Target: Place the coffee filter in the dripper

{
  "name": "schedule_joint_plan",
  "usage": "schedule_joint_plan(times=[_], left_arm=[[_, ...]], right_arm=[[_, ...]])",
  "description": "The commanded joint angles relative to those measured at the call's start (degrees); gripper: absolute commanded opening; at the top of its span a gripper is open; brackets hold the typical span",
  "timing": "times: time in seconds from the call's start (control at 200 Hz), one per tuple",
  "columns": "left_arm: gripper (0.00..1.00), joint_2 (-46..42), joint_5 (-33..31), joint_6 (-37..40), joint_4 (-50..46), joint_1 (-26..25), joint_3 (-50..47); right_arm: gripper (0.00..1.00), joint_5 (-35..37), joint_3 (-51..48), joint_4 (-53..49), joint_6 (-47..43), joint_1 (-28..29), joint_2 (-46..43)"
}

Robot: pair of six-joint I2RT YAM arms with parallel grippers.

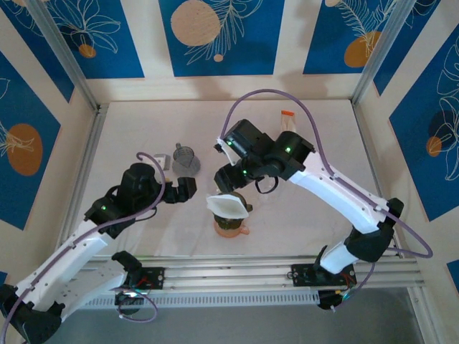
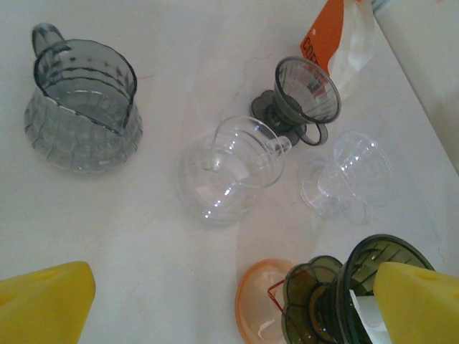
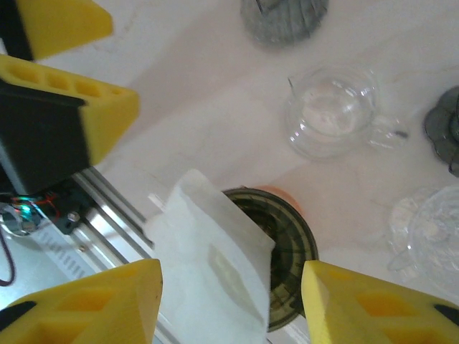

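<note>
Shows the white coffee filter (image 3: 211, 265) lying tilted on the rim of the dark green dripper (image 3: 294, 244), partly over its mouth and partly hanging past the near edge. Catches the right gripper (image 3: 231, 287) directly above, yellow fingers (image 3: 93, 304) spread wide on either side of the paper, with a clear gap between the paper and one finger. Sets the dripper on an orange base (image 2: 258, 301) near the table's front edge, close to the aluminium rail (image 1: 237, 276). Finds the left gripper (image 2: 233, 287) just beside the dripper, likewise with fingers parted. Places, farther back on the white table (image 1: 323, 129), a clear glass server (image 2: 229, 168), a grey pitcher (image 2: 82, 104), a second dark dripper (image 2: 305, 97), a clear dripper (image 2: 351, 175) and an orange-topped packet (image 2: 337, 36).
</note>
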Motion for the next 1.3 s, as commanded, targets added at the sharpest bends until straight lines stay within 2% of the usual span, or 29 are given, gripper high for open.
schedule_joint_plan(times=[0.0, 0.295, 0.67, 0.855, 0.98, 1.09, 1.296], left_arm=[[1.00, 1.08, 3.99, 1.78, -2.35, 0.87, 2.26], [1.00, 4.99, 7.61, 2.13, -3.75, 0.86, 3.55], [0.99, 6.53, 10.46, 1.70, -2.71, 0.95, 4.04], [0.98, 6.59, 11.50, 1.16, -1.98, 0.97, 3.82], [0.97, 6.66, 12.23, 0.89, -1.50, 0.91, 3.55], [0.97, 6.81, 12.56, 0.34, -0.96, 0.90, 3.28], [0.96, 6.68, 14.92, -2.27, 3.38, 0.95, 1.21]], right_arm=[[0.55, -0.01, -2.27, -4.27, -2.82, 0.22, 1.70], [0.53, -2.08, -2.61, -4.96, -5.52, 1.10, 4.20], [0.33, -4.25, -3.53, -4.75, -6.01, 1.48, 5.25], [0.16, -4.70, -4.48, -4.04, -5.55, 1.61, 5.11], [0.08, -4.87, -5.28, -3.24, -4.79, 1.69, 4.68], [0.03, -3.40, -6.18, -2.38, -3.00, 1.70, 3.89], [0.00, 1.31, -11.56, 1.45, 2.68, 1.94, 0.32]])
